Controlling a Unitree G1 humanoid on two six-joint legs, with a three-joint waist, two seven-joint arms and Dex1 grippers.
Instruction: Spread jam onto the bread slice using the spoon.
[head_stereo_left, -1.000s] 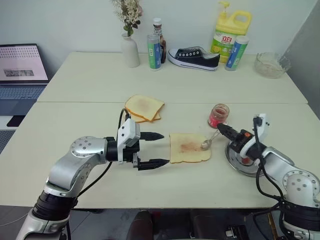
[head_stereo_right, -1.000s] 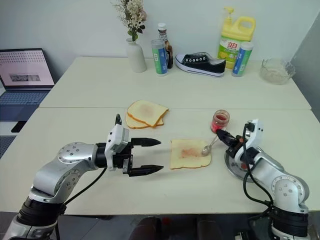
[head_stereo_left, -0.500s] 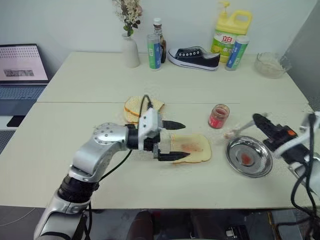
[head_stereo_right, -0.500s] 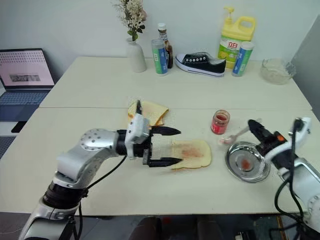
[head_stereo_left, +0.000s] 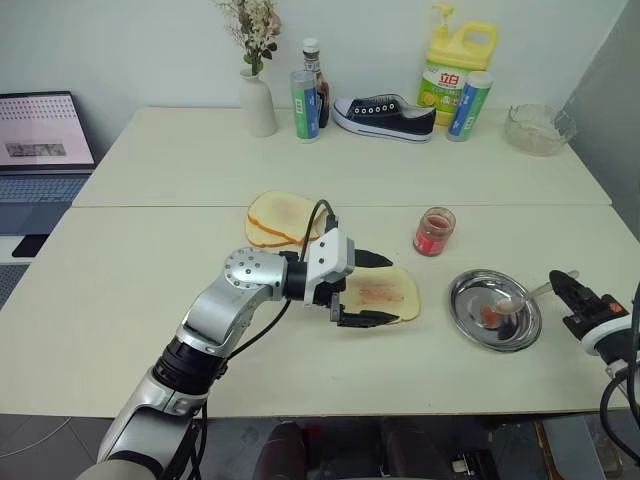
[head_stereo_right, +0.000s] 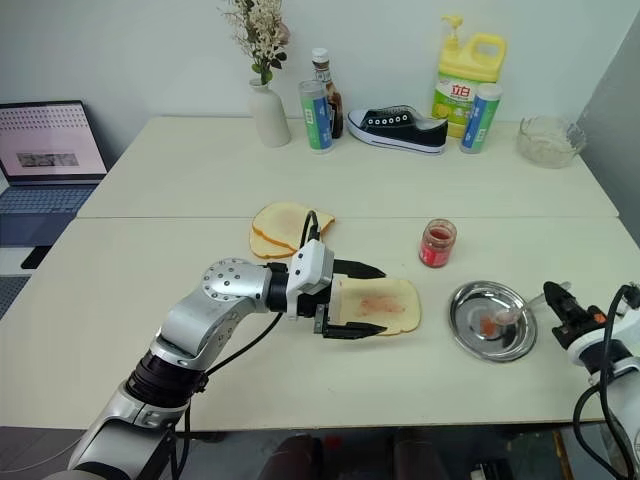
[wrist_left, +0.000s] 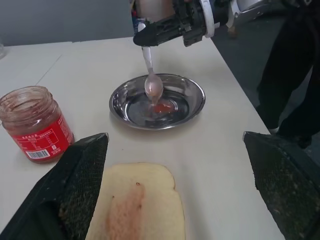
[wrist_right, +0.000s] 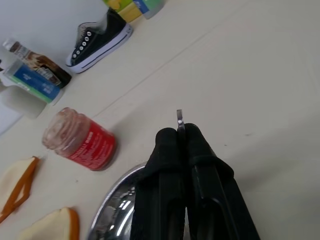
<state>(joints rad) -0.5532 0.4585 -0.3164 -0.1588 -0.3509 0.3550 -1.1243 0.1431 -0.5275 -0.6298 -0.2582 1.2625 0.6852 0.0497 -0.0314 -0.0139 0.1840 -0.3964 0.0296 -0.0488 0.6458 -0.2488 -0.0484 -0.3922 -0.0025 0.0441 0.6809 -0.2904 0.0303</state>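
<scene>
Counting one spoon (head_stereo_left: 522, 301), one jam (head_stereo_left: 434, 232), perhaps three bread slices (head_stereo_left: 385, 293).

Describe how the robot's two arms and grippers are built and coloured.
Silver-grey rounded metal arm links with black joints and loose black cables. The left gripper has a white wrist block and two tapered black fingers. The right gripper has black fingers with a small orange mark and a white wrist housing.

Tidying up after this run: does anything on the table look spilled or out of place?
A black sneaker sits among the bottles at the table's far edge, odd beside food. A red jam blob lies in the steel dish under the spoon.
</scene>
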